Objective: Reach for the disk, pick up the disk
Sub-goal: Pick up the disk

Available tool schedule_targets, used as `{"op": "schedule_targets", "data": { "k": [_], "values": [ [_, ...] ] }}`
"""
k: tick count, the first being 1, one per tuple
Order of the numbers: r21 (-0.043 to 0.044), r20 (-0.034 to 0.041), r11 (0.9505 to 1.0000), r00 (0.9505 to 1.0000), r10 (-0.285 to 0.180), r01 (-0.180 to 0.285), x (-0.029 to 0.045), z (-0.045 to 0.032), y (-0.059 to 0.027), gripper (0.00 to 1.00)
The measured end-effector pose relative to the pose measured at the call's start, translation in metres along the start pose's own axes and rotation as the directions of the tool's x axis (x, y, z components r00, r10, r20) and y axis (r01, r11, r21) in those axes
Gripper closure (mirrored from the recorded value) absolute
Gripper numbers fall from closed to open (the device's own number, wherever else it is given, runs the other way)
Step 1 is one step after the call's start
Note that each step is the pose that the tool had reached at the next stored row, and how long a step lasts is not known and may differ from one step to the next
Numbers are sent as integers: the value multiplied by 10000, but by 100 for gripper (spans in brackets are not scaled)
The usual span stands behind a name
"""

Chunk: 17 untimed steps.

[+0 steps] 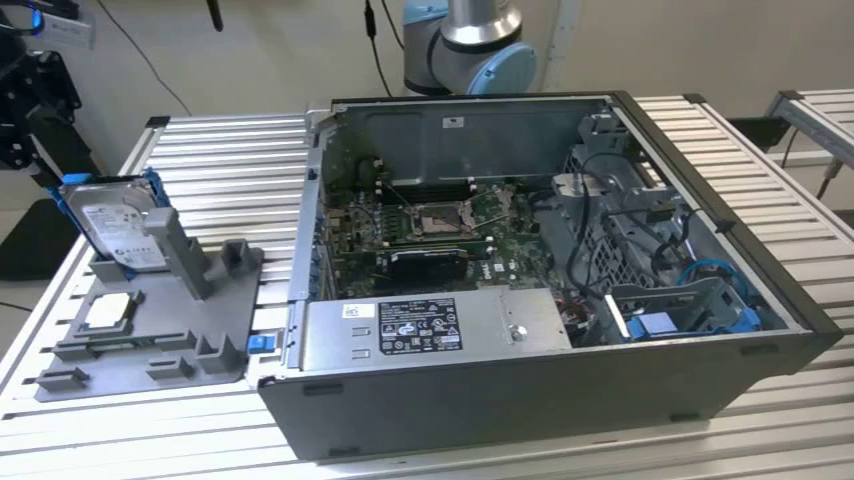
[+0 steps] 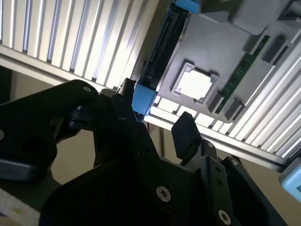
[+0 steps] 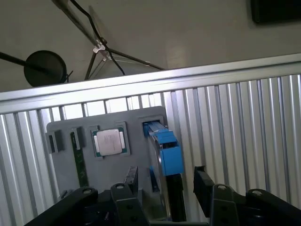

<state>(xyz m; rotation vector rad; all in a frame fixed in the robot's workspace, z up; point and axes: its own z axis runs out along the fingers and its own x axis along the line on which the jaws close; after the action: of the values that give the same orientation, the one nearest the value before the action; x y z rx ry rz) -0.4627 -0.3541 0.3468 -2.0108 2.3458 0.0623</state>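
**Figure.** One black end effector (image 3: 167, 176) with two flat-padded fingers (image 3: 132, 181), spread wide and gripping nothing, hangs above a counter (image 3: 244, 117) of ribbed aluminium slats. One disk (image 3: 165, 155) stands on edge directly beneath the gap between the fingers, and the first wrist view shows clear space between it and each pad. In the exterior view the disk (image 1: 118, 228) is a flat rectangular slab of silver-grey metal. It bears a white label, is framed by a blue plastic bracket, and sits upright in a slot. Its holder is one matte grey plastic tray (image 3: 59, 174), moulded with recesses and raised posts, lying flat under the end effector. Beyond one finger, beside the disk, the tray carries one small square chip (image 3: 110, 141) with a bright metal lid, set in a square recess. One narrow green memory strip (image 3: 80, 162) lies just beside the chip, on the side farther from the end effector. One open computer case (image 1: 507, 400), a dark grey sheet-metal box, rests on the same counter just beside the tray
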Motion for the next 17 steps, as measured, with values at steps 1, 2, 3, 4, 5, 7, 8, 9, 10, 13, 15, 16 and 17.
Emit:
{"op": "schedule_targets", "data": {
  "k": [1,2,3,4,5,7,8,9,10,13,15,16,17],
  "values": [
    [-9,-3,10000,10000,-1,1,0,6,-1,0],
    [-21,-5,10000,10000,-1,1,-1,17,0,0],
    [-31,-6,10000,10000,1,-1,-1,28,0,0],
    [-39,-7,10000,10000,2,-2,-3,41,1,0],
    [-46,-9,10000,10000,2,-2,-6,53,1,0],
    [-50,-10,10000,10000,-2,2,-17,78,3,0],
    [-50,-9,10000,10000,-8,8,-25,93,5,0],
    [-50,-9,10000,10000,-15,15,-34,109,8,0],
    [-51,-10,10000,10000,-25,25,-41,125,9,0],
    [-53,-9,10000,10000,-78,78,-51,175,11,0],
    [-60,-9,9999,9999,-161,161,-49,205,11,0],
    [-63,-9,9998,9998,-208,208,-48,221,12,0],
    [-66,-8,9997,9997,-250,250,-48,236,12,0]
  ]
}}
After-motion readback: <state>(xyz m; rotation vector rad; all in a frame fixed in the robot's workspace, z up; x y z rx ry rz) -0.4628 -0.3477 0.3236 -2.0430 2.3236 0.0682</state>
